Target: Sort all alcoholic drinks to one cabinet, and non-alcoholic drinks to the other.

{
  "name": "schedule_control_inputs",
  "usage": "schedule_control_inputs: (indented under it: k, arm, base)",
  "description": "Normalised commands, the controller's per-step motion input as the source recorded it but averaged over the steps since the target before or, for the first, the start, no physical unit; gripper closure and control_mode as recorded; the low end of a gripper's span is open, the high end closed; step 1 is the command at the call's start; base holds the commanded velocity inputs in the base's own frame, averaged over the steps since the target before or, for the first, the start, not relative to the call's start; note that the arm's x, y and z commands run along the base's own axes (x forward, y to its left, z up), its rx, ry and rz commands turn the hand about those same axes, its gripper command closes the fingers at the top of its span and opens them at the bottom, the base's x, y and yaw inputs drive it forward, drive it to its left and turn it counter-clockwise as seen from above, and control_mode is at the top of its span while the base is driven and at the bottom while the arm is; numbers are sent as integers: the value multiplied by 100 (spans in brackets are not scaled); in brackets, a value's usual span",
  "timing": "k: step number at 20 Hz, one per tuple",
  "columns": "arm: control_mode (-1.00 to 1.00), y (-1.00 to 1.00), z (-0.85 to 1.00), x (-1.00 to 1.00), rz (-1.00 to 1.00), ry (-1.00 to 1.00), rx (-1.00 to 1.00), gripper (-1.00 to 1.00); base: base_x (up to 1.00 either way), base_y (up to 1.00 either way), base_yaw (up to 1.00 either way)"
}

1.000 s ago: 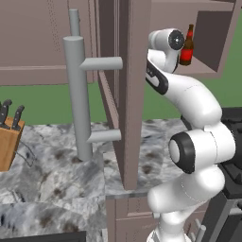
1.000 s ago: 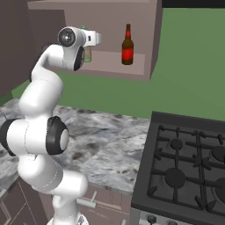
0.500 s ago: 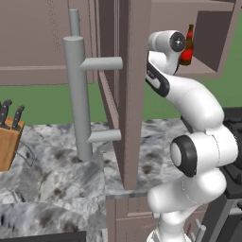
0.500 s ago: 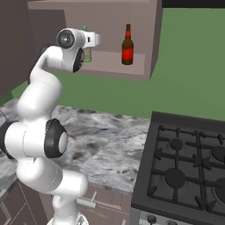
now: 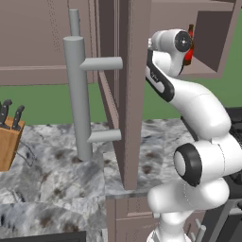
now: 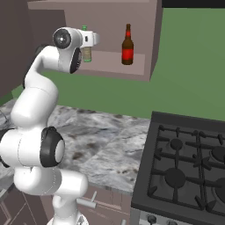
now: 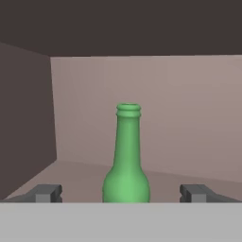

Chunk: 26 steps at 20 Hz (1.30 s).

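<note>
Up in the open cabinet (image 6: 151, 48), gripper (image 7: 120, 194) spread wide, fingertips (image 7: 46, 193) clear on both sides of the upright green bottle (image 7: 126, 158), touching nothing. Amber-brown bottle (image 6: 127, 45) standing on the same shelf, off to the hand's right.

A slim green glass long-necked bottle (image 7: 126, 160) with a pale label stands upright on the open cabinet's shelf, near its left wall. An amber-brown long-necked bottle (image 6: 127, 45) with a red label stands upright further right on the same shelf, nearer its right wall, well apart from the green one.
</note>
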Motion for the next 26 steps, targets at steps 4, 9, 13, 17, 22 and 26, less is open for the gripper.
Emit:
schedule_control_inputs:
  k: [4,9,13,17,22,26]
  arm:
    - [-100,-2,14,-43,0,0,0,-100]
    - [-100,-10,18,-49,0,2,0,-100]
    - [-100,-9,15,-50,0,2,0,-100]
    - [-100,-8,13,-52,0,0,0,-100]
    - [-100,-9,13,-55,0,0,0,-100]
    - [-100,-9,13,-60,0,0,0,-100]
  base:
    - [0,0,0]
    - [0,0,0]
    - [0,0,0]
    - [0,0,0]
    - [0,0,0]
    - [0,0,0]
